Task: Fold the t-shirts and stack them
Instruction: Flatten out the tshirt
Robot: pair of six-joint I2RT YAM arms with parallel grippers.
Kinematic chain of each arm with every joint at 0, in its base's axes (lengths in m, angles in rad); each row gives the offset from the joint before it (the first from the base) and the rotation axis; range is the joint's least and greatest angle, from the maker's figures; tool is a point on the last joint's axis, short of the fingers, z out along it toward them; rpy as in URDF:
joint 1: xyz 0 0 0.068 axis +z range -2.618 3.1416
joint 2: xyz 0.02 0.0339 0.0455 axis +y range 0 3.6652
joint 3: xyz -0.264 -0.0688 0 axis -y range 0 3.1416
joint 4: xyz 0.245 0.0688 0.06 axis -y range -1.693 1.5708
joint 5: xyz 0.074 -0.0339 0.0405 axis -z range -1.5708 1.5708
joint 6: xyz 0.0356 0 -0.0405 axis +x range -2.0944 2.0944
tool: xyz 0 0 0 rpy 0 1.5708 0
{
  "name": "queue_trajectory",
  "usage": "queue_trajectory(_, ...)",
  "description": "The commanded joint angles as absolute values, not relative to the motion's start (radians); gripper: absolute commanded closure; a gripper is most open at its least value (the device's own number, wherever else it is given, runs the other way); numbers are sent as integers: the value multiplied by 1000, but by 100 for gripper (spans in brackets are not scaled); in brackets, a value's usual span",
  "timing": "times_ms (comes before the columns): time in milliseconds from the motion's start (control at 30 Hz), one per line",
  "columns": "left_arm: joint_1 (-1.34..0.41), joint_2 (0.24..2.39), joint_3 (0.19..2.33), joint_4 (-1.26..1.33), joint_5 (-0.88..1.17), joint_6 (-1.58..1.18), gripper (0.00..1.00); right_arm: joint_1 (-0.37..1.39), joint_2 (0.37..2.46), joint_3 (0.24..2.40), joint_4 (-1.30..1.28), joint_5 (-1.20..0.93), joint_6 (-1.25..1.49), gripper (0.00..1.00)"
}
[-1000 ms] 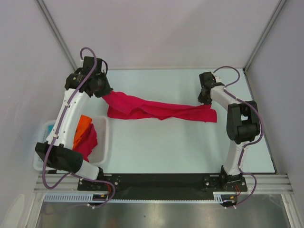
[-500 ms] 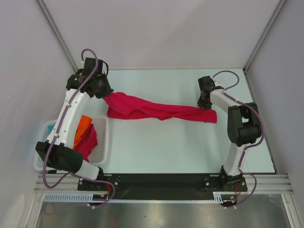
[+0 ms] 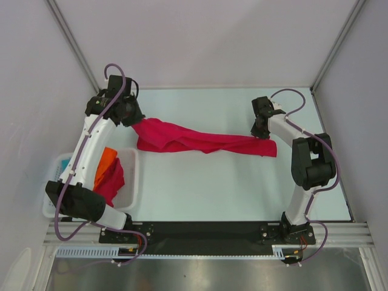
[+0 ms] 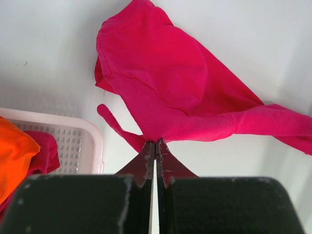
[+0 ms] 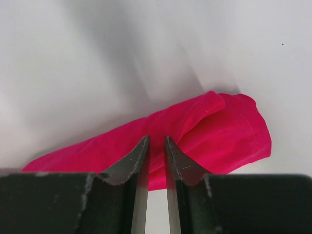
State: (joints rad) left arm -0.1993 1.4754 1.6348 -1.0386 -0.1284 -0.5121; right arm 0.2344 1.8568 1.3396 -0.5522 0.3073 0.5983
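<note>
While our left gripper [image 4: 155, 144] pinches the red t-shirt [image 3: 200, 140] by its left end near the table's [image 3: 212, 194] far left corner, its long axis runs rightward to our right gripper [image 5: 156, 140], jaws slightly apart just above the other end.

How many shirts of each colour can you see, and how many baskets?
Red t-shirts: 2, one on the table at, one in the basket at
Orange t-shirt: 1
White basket: 1
Total: 4
</note>
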Motion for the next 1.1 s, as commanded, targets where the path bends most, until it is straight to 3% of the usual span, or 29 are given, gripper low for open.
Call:
queue_trajectory(0,-190,1433,1631,-1006,-135,-497,98,239,1807,1335,-565,331,606,77)
queue_trajectory(1067,-187,1431,1628,-997,-132,-489,98,169,1851,1351,-546,385,554,76)
